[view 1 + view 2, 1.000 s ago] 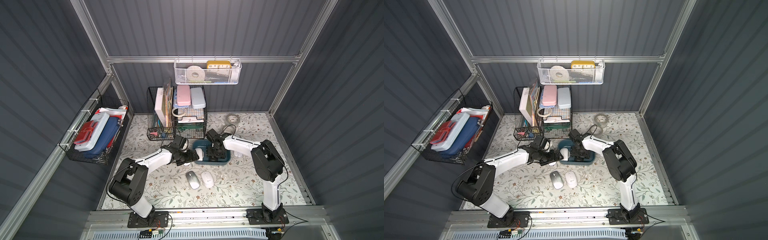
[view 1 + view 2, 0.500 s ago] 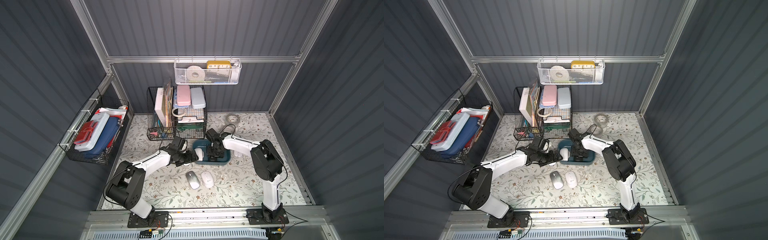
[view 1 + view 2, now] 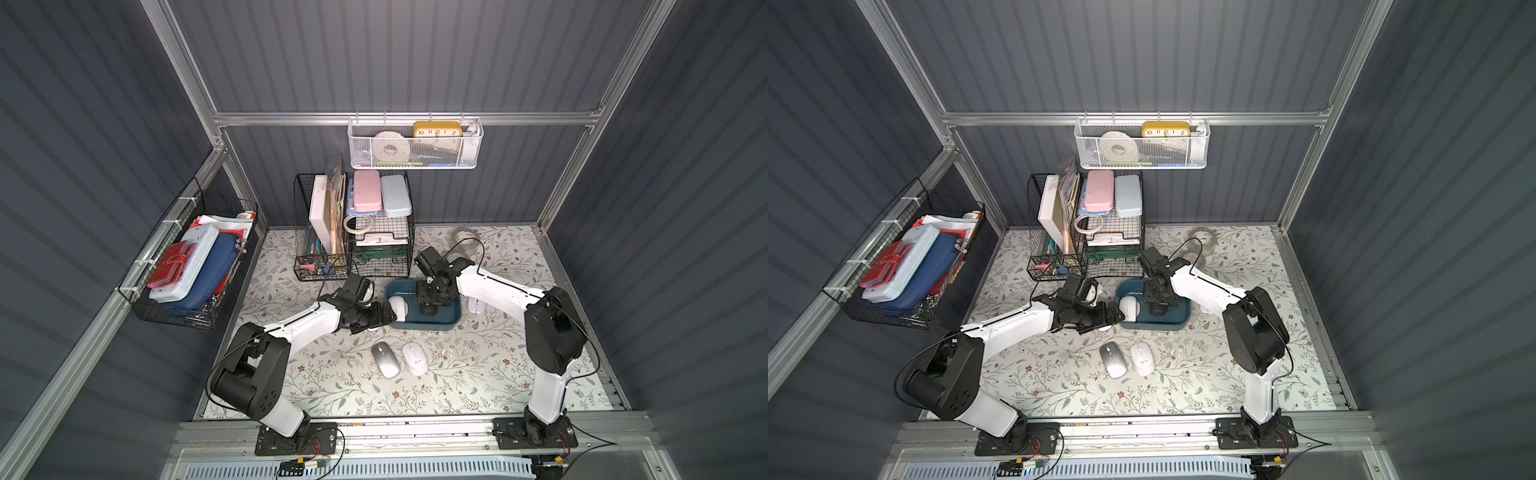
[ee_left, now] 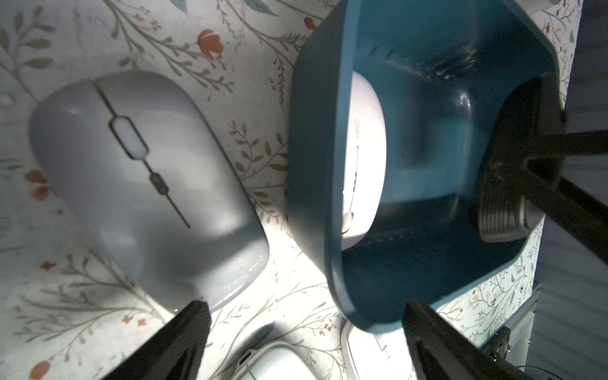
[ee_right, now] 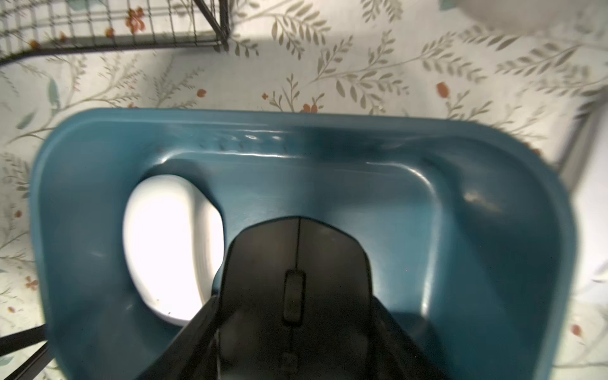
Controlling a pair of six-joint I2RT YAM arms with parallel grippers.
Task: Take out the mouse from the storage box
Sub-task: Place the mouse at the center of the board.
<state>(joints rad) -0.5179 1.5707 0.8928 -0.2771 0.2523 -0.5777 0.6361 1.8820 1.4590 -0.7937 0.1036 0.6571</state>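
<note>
Storage box (image 3: pixel 444 319), dark teal, stands on the flowered table (image 3: pixel 332 388). My right pincer (image 3: pixel 429 304) reaches down into it, and its fingers (image 5: pixel 200 332) are closed on both sides of the black mouse (image 5: pixel 296 279), inside the box. Beside this one, at the end toward my left arm, a white mouse (image 3: pixel 399 308) lies in the box. My left pincer (image 3: pixel 387 314) stands wide open just at that end and holds nothing. On the table near the box lie a silver mouse (image 3: pixel 384 359) and a second white one (image 3: pixel 414 359), side by side.

Both arms (image 3: pixel 307 322) have white shells, round black joints (image 3: pixel 555 336), thin looping black cables (image 3: pixel 483 254), and a black left hand (image 3: pixel 390 314) and right hand (image 3: pixel 428 306).
</note>
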